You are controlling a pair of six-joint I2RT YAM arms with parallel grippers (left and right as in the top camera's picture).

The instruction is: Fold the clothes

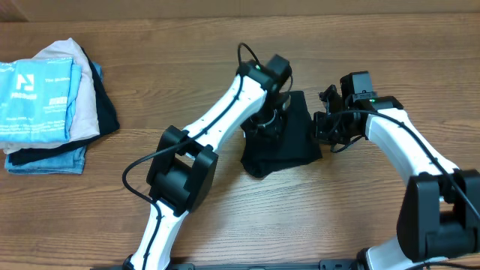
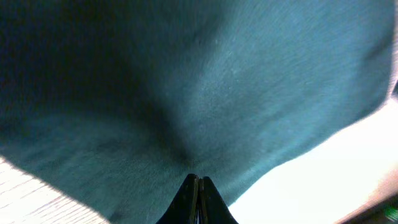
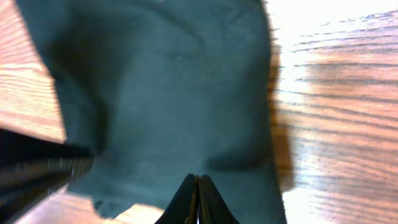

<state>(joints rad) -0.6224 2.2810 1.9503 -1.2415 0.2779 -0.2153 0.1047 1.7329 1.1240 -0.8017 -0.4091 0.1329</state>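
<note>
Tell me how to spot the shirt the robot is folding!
Look at the middle of the wooden table. A black T-shirt lies bunched there, beneath the left end effector and the right end effector. Unlike the stacked pile of clothes at the table's left edge, it lies alone and is plain black.

- L arm (image 1: 217, 112): white links, chunky black joint housings.
- R arm (image 1: 397, 139): same white/black scheme.
- Black cable (image 1: 133, 176) loops off L arm.
- L gripper (image 2: 198, 180): black, tapered, w/ thin tips.
</note>
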